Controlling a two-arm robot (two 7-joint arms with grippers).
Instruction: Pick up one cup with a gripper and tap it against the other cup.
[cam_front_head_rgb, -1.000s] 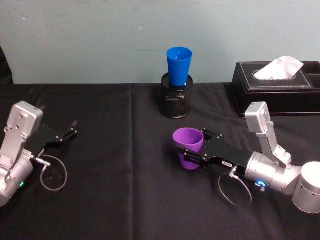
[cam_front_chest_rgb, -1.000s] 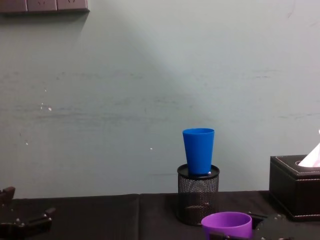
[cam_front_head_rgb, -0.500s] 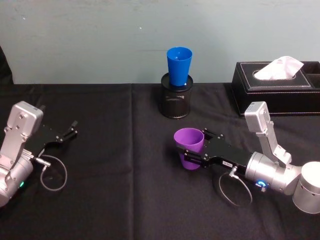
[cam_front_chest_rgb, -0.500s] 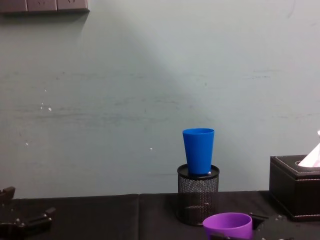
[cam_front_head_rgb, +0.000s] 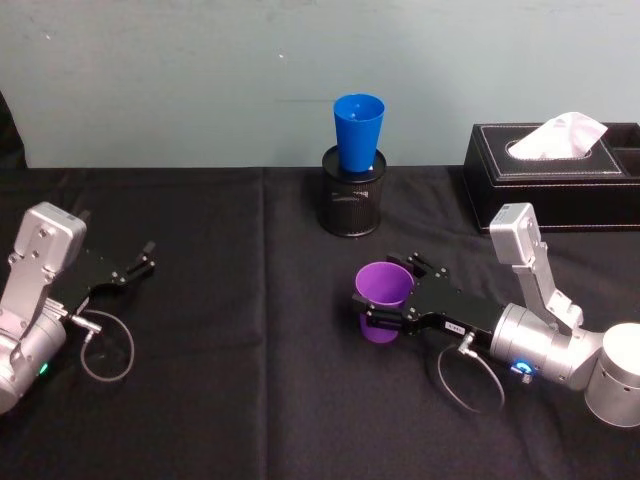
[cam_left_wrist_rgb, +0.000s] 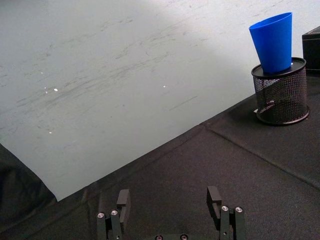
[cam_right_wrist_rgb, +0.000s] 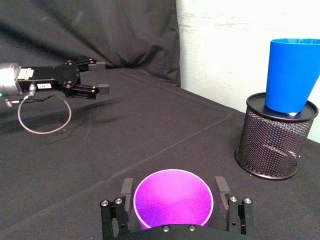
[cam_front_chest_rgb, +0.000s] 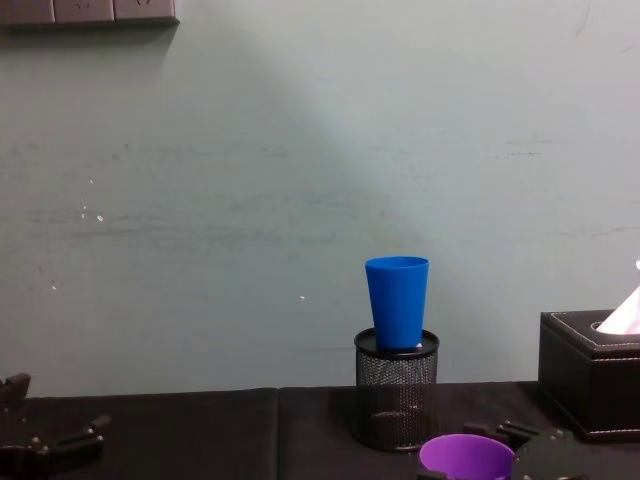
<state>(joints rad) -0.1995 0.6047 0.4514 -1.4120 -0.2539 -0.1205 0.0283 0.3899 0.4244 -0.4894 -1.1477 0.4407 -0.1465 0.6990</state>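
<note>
1. Purple cup (cam_front_head_rgb: 382, 300): upright, mouth up, right of centre on the black-clothed bench (cam_front_head_rgb: 230, 400). It sits between the two fingers of the right pincer; whether its base touches the cloth cannot be told.
2. Right pincer (cam_front_head_rgb: 388, 308): black, on a silver arm that comes in from the right. Its fingers are open around the purple cup, one finger (cam_right_wrist_rgb: 126, 189) on each side in the right wrist view.
3. Blue cup (cam_front_head_rgb: 358, 132): upright, its base standing on the flat, closed top of the mesh pen holder (cam_front_head_rgb: 351, 205), at the back centre of the bench near the wall. It is well apart from the purple cup.
4. Left pincer (cam_front_head_rgb: 140, 262): at the bench's left side, fingers spread and holding nothing.
5. Tissue box (cam_front_head_rgb: 556, 172): black, back right, with a white tissue standing out of the top.
</note>
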